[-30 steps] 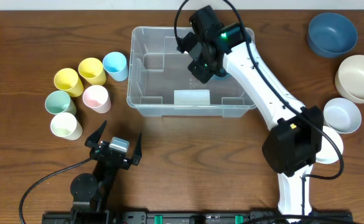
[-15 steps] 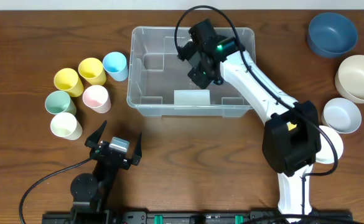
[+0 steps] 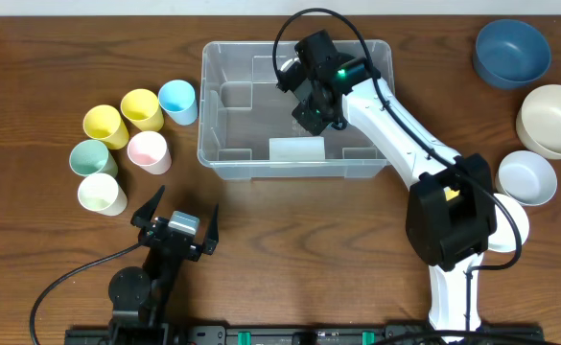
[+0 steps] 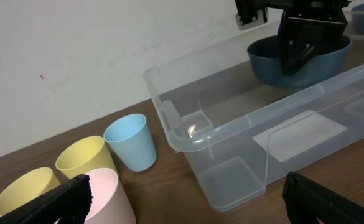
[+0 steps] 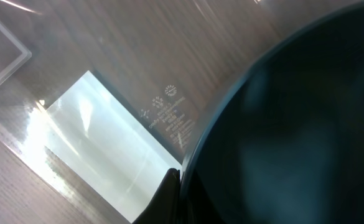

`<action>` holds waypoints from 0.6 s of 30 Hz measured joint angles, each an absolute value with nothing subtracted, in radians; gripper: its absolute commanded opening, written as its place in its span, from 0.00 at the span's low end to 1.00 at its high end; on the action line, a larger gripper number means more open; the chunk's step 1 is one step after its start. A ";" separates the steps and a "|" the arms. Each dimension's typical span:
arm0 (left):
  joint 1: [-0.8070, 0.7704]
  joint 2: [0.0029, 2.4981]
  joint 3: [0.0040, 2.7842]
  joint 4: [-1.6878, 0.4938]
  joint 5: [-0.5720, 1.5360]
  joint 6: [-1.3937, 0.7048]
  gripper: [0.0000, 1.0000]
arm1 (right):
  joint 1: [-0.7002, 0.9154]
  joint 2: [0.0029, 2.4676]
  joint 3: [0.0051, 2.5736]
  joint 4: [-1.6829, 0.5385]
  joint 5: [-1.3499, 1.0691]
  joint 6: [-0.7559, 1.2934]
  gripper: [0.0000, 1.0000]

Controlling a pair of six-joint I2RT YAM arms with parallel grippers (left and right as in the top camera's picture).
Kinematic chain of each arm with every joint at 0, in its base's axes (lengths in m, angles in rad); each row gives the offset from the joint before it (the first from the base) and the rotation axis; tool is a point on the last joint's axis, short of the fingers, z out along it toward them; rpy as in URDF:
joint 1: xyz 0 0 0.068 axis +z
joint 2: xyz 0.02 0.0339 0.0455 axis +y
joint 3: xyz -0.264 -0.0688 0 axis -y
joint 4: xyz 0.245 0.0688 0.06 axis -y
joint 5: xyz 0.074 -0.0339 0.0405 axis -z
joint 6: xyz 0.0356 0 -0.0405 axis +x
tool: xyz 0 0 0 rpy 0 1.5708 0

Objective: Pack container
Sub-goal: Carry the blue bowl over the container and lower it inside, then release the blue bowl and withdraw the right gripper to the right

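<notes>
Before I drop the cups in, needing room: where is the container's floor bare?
Bare: the container's left half, between its left wall and the dark blue bowl held by the right pincer. Crowded: the right half, under that bowl and arm.

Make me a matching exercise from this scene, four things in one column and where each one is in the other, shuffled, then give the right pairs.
Things:
1. light blue cup
2. cream bowl
3. left hand
4. dark blue bowl gripped by the right hand

Places:
A. inside the container
B. on the table, right of the container
C. left of the container, beside a yellow cup
D. open, near the table's front edge

Pairs: 1-C, 2-B, 3-D, 4-A
</notes>
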State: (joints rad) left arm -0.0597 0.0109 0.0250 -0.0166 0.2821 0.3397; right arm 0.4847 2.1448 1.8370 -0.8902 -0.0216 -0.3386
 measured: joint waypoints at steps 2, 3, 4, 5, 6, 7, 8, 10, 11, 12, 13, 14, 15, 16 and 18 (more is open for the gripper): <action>-0.060 0.011 0.025 -0.017 0.282 0.339 0.98 | 0.484 2.145 1.837 -0.884 -0.021 -0.341 0.02; -0.060 0.011 0.025 -0.017 0.282 0.339 0.98 | 0.484 2.145 1.837 -0.882 -0.021 -0.341 0.01; -0.060 0.011 0.025 -0.017 0.282 0.339 0.98 | 0.484 2.145 1.837 -0.878 -0.021 -0.341 0.02; -0.060 0.011 0.025 -0.017 0.282 0.339 0.98 | 0.484 2.145 1.837 -0.876 -0.020 -0.341 0.07; -0.060 0.011 0.025 -0.017 0.282 0.339 0.98 | 0.484 2.145 1.837 -0.876 -0.020 -0.341 0.22; -0.060 0.011 0.025 -0.017 0.282 0.339 0.98 | 0.484 2.145 1.837 -0.876 -0.018 -0.343 0.35; -0.060 0.011 0.025 -0.017 0.282 0.339 0.98 | 0.484 2.145 1.837 -0.874 -0.014 -0.341 0.43; -0.060 0.011 0.025 -0.017 0.282 0.339 0.98 | 0.484 2.145 1.837 -0.871 -0.010 -0.348 0.46; -0.060 0.011 0.025 -0.017 0.282 0.339 0.98 | 0.483 2.145 1.837 -0.871 -0.008 -0.352 0.46; -0.060 0.011 0.025 -0.017 0.282 0.339 0.98 | 0.483 2.145 1.837 -0.872 -0.009 -0.352 0.46; -0.060 0.011 0.025 -0.017 0.282 0.339 0.98 | 0.483 2.145 1.837 -0.871 -0.006 -0.352 0.47; -0.060 0.011 0.025 -0.017 0.282 0.340 0.98 | 0.482 2.145 1.837 -0.871 -0.006 -0.352 0.47; -0.060 0.011 0.025 -0.017 0.282 0.339 0.98 | 0.482 2.145 1.837 -0.871 -0.004 -0.352 0.47; -0.060 0.011 0.025 -0.017 0.282 0.339 0.98 | 0.482 2.145 1.837 -0.870 -0.004 -0.352 0.46; -0.060 0.011 0.025 -0.017 0.282 0.339 0.98 | 0.482 2.145 1.837 -0.869 -0.003 -0.352 0.47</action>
State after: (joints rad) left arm -0.0597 0.0109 0.0250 -0.0170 0.2817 0.3393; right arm 0.4824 2.1448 1.8370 -0.8692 -0.0032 -0.3515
